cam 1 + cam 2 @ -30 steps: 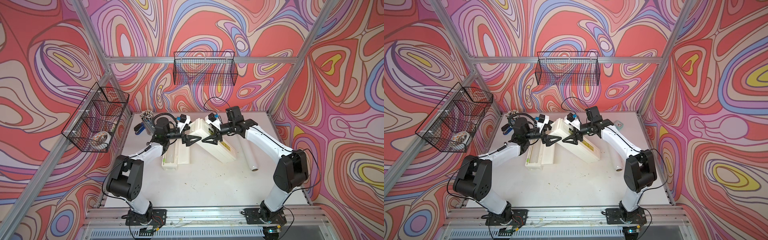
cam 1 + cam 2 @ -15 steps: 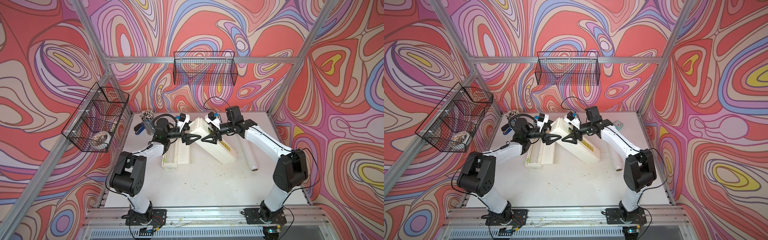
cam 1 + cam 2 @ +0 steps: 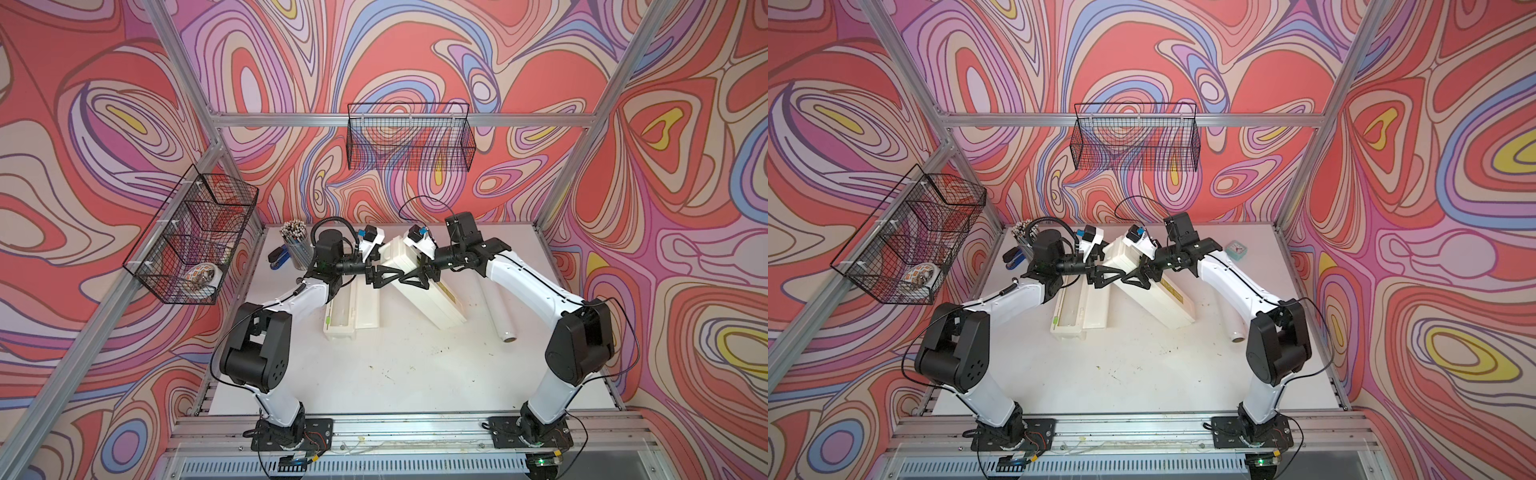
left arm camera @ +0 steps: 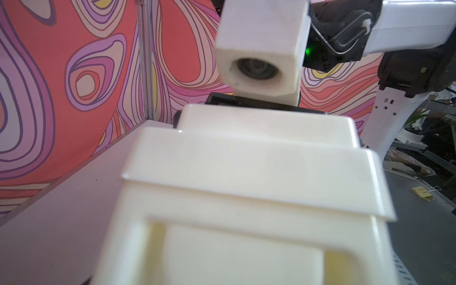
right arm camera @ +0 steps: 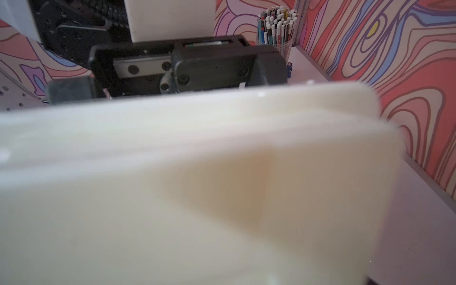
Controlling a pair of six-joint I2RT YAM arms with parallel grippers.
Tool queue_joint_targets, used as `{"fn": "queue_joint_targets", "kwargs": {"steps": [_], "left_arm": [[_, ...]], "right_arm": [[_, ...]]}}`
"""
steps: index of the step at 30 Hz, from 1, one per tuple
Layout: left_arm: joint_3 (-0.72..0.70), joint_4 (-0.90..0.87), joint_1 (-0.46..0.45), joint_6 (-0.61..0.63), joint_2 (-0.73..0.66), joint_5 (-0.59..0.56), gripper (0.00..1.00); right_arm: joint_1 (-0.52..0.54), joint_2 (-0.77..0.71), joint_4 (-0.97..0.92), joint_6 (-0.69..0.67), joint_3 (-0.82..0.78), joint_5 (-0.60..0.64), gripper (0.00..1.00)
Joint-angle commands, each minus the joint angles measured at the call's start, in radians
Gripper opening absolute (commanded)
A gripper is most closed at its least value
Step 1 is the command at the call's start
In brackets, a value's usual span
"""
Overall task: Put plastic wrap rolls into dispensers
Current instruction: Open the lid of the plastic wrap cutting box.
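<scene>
Just below the middle of both top views, the left tool (image 3: 386, 277) and the right tool (image 3: 413, 277) are meeting nose to nose over the upper end of the closed dispenser (image 3: 440, 299). That box is being held slantwise up off the bench (image 3: 415, 374), with its yellow strip facing up and its lower end pointing toward the lower right. Both tools are showing their jaws spread wide, but I cannot tell whether both are pressing on the box or one is standing released beside it. The cream end of that dispenser (image 4: 246, 172) is filling the left wrist view and its blurred side (image 5: 172, 172) is filling the right wrist view, and neither view is showing its own fingers.

Left of the slanted box, the open dispenser (image 3: 368, 307) is lying with its lid folded out flat, and what looks like a roll (image 3: 340, 307) is resting in its tray by the green tab. The loose roll (image 3: 496, 307) is lying on the bench to the right of the closed dispenser, apart from it. A cup of pencils (image 3: 296, 245) is standing at the upper left corner of the bench.
</scene>
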Motion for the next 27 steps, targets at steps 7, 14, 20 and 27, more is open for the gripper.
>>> {"fn": "queue_joint_targets", "kwargs": {"steps": [7,14,20,27], "left_arm": [[0.043,-0.251,-0.006,0.162,-0.027,-0.025,0.25],[0.058,-0.369,-0.006,0.249,-0.032,-0.051,0.20],[0.062,-0.477,-0.004,0.359,-0.038,-0.062,0.10],[0.050,-0.471,-0.005,0.379,-0.039,-0.076,0.00]], "right_arm": [[-0.007,-0.121,0.091,0.015,-0.027,0.163,0.86],[-0.013,-0.115,0.033,-0.014,-0.006,0.046,0.61],[-0.070,-0.105,-0.005,-0.005,0.005,-0.155,0.51],[-0.094,-0.093,-0.056,-0.011,0.008,-0.235,0.52]]}}
